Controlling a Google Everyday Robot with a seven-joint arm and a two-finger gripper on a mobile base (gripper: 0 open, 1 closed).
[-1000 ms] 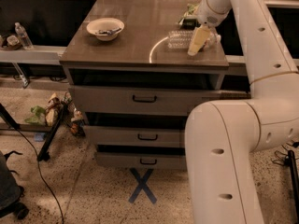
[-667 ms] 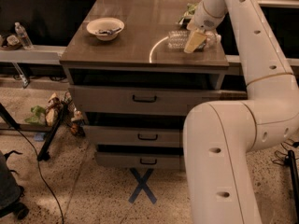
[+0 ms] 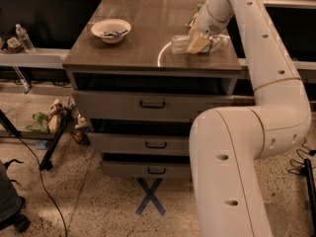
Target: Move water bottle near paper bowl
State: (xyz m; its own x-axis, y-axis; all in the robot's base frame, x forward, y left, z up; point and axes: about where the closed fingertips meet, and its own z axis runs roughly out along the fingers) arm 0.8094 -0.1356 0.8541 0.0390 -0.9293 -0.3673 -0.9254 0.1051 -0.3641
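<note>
- Clasping the clear ribbed plastic water bottle (image 3: 217,42), my gripper (image 3: 196,43) is closing its fingers (image 3: 198,41), on the tabletop (image 3: 143,41) at right.
- I'd carry it low toward the round off-white paper bowl (image 3: 111,37).

Water bottle (image 3: 180,44) on side @ gripper (image 3: 197,43); paper bowl (image 3: 109,36) well apart.

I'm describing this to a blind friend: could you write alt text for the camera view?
A white robot arm reaches over a drawer cabinet, its gripper down at a clear water bottle lying on the right side of the top. A paper bowl sits apart, near the far left corner.
</note>
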